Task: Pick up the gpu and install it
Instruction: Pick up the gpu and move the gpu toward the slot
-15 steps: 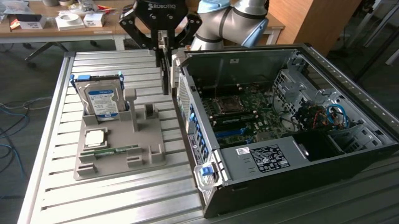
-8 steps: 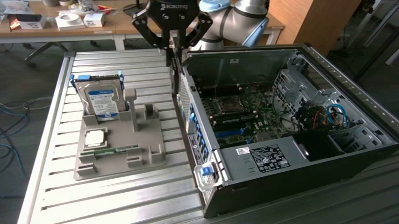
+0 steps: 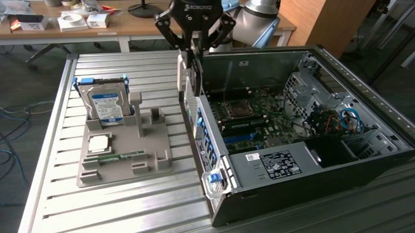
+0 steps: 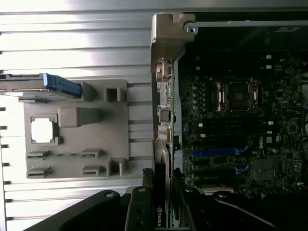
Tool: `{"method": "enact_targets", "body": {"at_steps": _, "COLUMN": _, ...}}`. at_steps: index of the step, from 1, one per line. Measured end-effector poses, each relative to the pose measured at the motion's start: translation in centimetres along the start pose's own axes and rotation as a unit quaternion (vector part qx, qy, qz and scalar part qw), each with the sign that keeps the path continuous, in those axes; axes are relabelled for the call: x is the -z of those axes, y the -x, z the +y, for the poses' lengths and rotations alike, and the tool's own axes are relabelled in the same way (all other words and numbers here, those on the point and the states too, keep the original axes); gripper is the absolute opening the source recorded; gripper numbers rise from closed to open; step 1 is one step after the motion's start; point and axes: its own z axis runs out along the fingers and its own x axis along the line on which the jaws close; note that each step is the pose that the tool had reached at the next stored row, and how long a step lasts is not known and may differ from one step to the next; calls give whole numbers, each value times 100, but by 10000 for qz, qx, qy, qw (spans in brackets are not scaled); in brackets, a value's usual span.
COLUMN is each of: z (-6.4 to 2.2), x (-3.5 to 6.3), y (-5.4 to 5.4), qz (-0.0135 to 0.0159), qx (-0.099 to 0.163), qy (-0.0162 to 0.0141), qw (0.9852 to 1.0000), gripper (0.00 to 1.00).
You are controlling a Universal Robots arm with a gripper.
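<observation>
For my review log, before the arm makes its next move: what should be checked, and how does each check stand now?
1. Grip: the gripper is closed on the gpu - ok.
2. The gpu is clear of the grey tray, hanging in the air - ok.
3. The gpu is upright, long edge horizontal - ok.
4. The computer case is open, with the motherboard exposed - ok.
5. The blue expansion slot is free - ok.
6. The gpu is lined up over that slot - not ok; it hangs above the case wall nearest the tray.
</observation>
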Motion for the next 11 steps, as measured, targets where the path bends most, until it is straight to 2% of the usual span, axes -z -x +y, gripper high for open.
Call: {"method": "enact_targets", "body": {"at_steps": 11, "z": 20, "x": -16, "y": 313, "qz": 0, "qx": -4, "qy": 0, "qw": 10000, "gripper": 26}}
